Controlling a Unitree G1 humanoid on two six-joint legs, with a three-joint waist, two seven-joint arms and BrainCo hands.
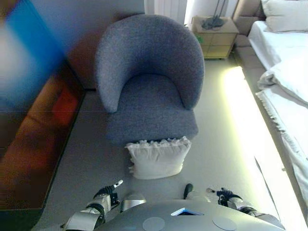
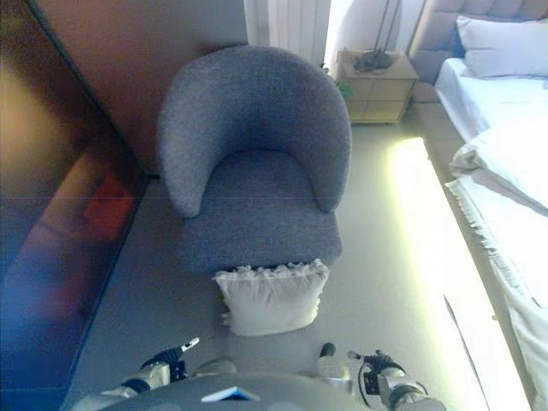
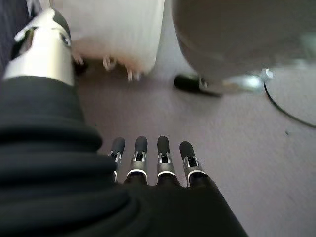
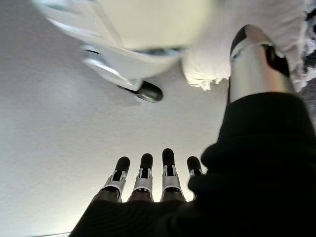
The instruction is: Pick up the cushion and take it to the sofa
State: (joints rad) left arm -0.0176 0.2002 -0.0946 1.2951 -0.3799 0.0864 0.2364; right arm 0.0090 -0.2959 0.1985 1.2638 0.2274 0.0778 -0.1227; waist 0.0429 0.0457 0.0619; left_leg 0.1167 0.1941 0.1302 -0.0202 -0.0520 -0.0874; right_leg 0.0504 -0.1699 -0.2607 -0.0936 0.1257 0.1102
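My left robot hand and right robot hand low, fingers straight, empty, soft white frilled cushion upright on grey floor, seemingly leaning on rounded grey fabric armchair, ahead between both.

One cushion, one grey armchair, one nightstand, one bed.

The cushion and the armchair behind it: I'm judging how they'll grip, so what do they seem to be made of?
The cushion looks like soft white woven cloth, matte, with a ruffled frill along its top edge; probably cotton, though that is a guess. The armchair looks upholstered in a coarse grey-blue fabric: its speckled, nubby, non-shiny surface suggests a textured weave.
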